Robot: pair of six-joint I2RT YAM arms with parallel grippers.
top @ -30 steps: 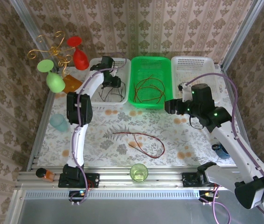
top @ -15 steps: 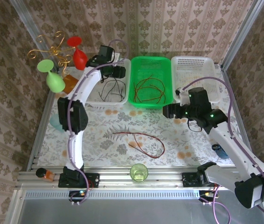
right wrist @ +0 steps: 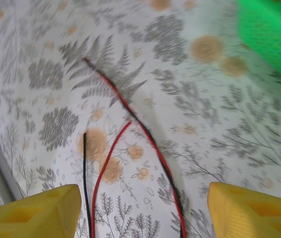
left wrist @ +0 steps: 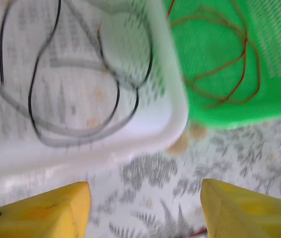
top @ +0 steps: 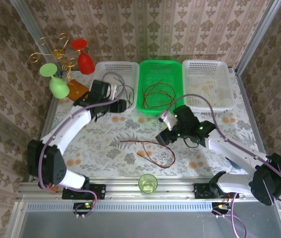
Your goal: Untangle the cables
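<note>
The left arm slants up from the lower left, and its gripper [top: 119, 105] is spread wide and empty at the near rim of the white basket [top: 115, 63]. The right gripper [top: 161, 138], equally wide and empty, hovers by the red and black cables [top: 153, 148] at the centre of the desk [top: 105, 139]. These cables run off the bottom edge of the right wrist view. The left wrist view is blurred.

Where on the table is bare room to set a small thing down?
One bare patch lies between the left arm and the loose red and black wires. Another lies before the right white plastic basket, beyond the right arm. The middle is crowded: the open right claw hangs over those wires.
</note>
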